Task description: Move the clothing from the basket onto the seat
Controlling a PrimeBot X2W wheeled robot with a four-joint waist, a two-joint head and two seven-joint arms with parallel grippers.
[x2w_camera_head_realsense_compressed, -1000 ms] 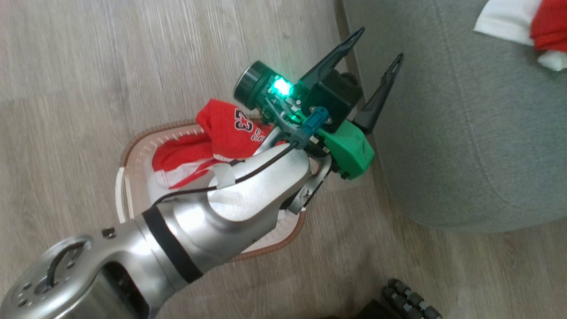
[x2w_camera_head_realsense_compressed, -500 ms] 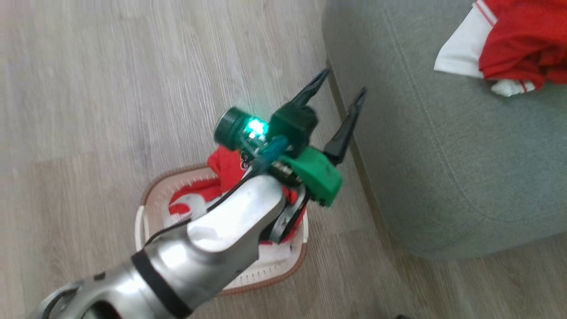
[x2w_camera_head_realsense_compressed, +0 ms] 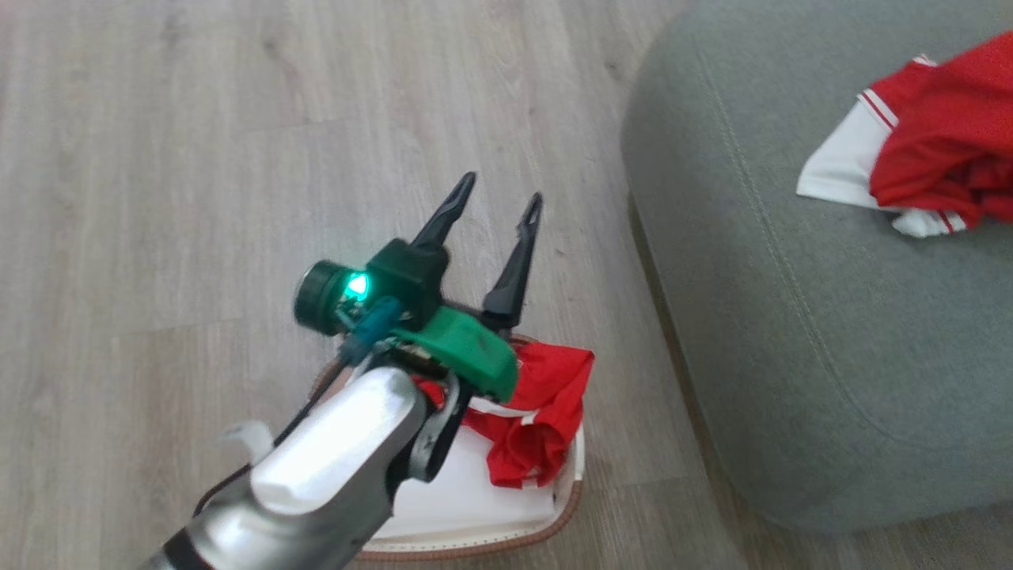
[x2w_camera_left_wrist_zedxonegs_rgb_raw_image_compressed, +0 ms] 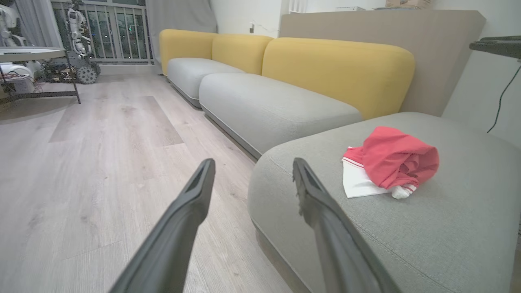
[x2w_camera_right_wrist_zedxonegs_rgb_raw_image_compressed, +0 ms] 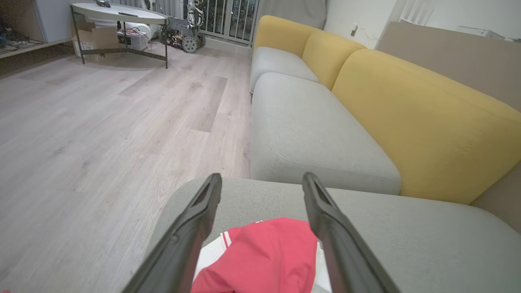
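Head view: basket (x2w_camera_head_realsense_compressed: 475, 550); left wrist view: yellow sofa (x2w_camera_left_wrist_zedxonegs_rgb_raw_image_compressed: 333, 69).

basket (x2w_camera_head_realsense_compressed: 491, 546): white inside, and there's a brown rim running round it
seat (x2w_camera_head_realsense_compressed: 791, 317): grey-green all over, a stitched seam line tracing the rounded edge
clothing (x2w_camera_head_realsense_compressed: 546, 412): bright red in the basket, a white band along one edge; over on the seat the other piece (x2w_camera_head_realsense_compressed: 934, 158) is the same red, with a white panel poking out and thin red-and-white striping at the trim
floor (x2w_camera_head_realsense_compressed: 198, 158): pale greyish wood, long plank grain
left gripper (x2w_camera_head_realsense_compressed: 502, 186): near-black fingers, green housing behind, and a green light glowing
left forearm (x2w_camera_head_realsense_compressed: 332, 467): shiny silver
right gripper (x2w_camera_right_wrist_zedxonegs_rgb_raw_image_compressed: 262, 176): dark grey fingers
sofa (x2w_camera_left_wrist_zedxonegs_rgb_raw_image_compressed: 338, 65): yellow backs, light grey cushions
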